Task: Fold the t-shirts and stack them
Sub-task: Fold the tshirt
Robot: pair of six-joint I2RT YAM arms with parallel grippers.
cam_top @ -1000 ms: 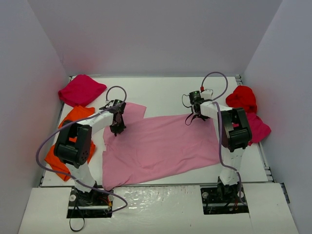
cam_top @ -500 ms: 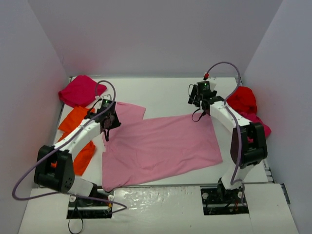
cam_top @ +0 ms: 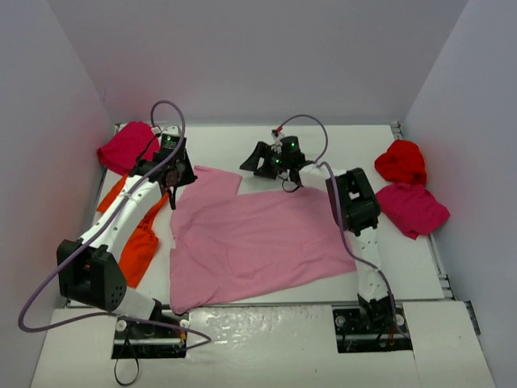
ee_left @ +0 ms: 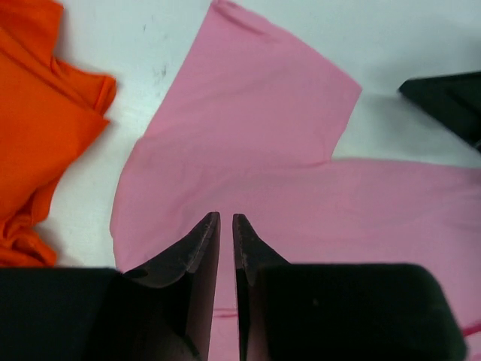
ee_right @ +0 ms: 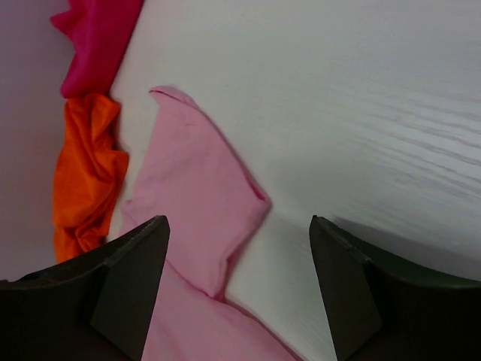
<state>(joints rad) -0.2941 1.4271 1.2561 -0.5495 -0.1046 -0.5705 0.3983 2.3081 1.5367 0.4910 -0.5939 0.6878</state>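
Note:
A light pink t-shirt lies spread flat mid-table, one sleeve pointing to the far left. My left gripper hovers over that sleeve end. In the left wrist view its jaws stand only a narrow slit apart, with nothing between them and pink cloth below. My right gripper reaches left along the shirt's far edge. It is wide open above the sleeve's edge and bare table. Orange t-shirts lie at the left, and a magenta one sits behind them.
A bright red t-shirt and a magenta one lie bunched by the right wall. White walls close in the table on three sides. The right gripper's black body shows at the edge of the left wrist view.
The right gripper has opened, and both have let go of the pink shirt. The left arm moved toward the far left corner. The right arm swung left along the shirt's far edge.

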